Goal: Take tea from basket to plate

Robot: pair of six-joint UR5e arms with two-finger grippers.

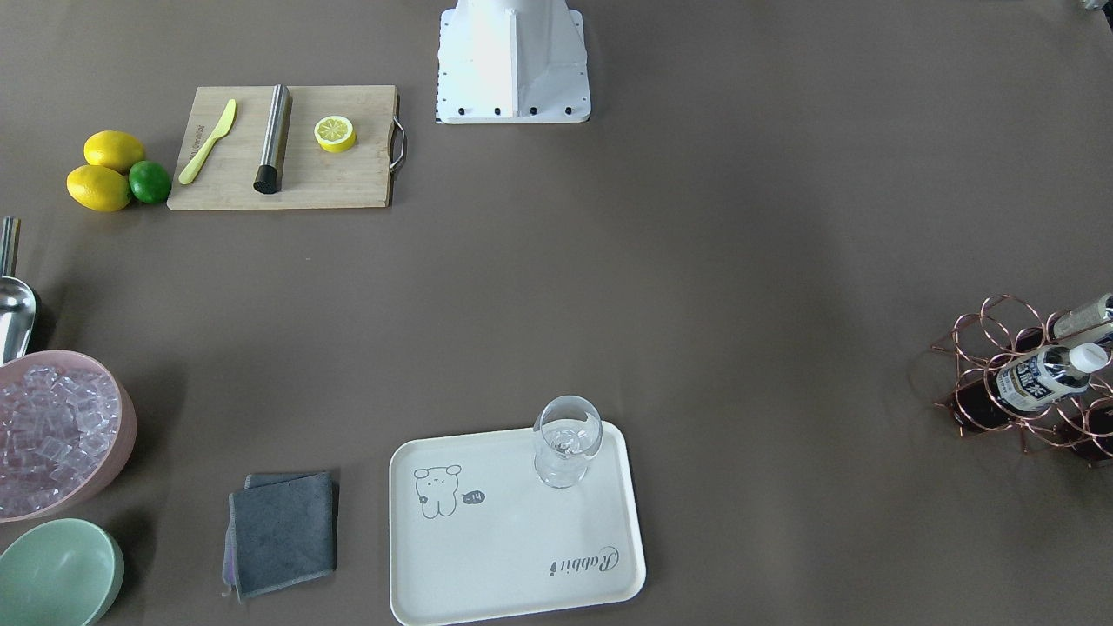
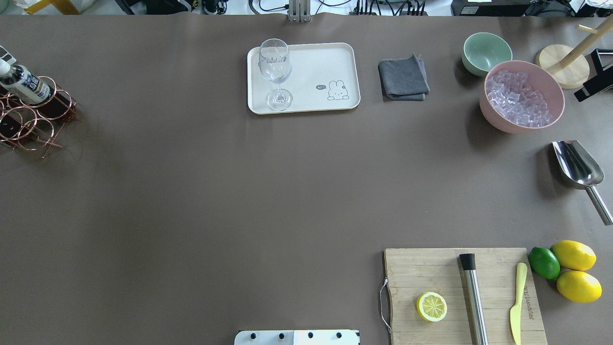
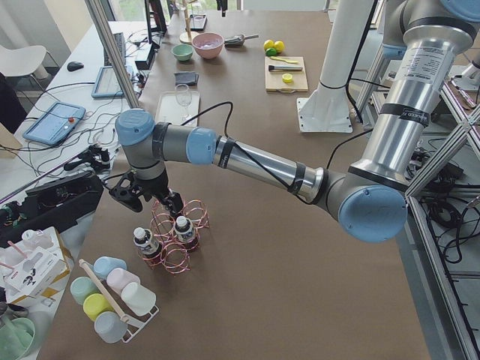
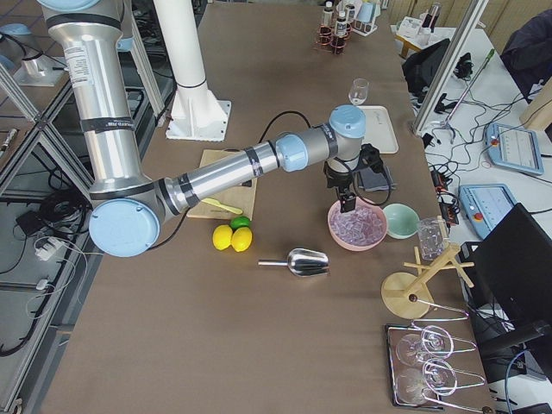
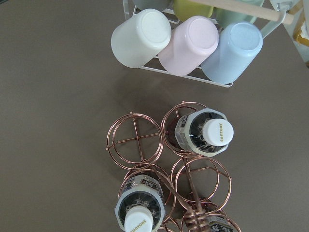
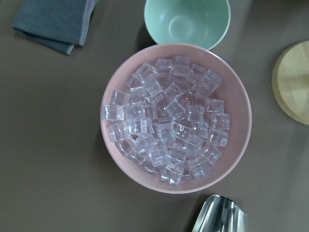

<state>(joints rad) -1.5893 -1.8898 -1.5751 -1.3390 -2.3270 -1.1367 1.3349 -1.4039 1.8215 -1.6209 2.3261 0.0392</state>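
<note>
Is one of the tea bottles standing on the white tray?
No, the tray holds only a clear glass.

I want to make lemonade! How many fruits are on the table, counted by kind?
Whole lemons: 2
Lime: 1
Lemon half: 1
Total: 4

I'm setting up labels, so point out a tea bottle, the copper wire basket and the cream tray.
tea bottle (image 5: 217, 131), left wrist view, on its white cap.
copper wire basket (image 5: 136, 139), left wrist view, crossed wires of an empty cell.
cream tray (image 1: 513, 539), front-facing view, bare middle.
</note>
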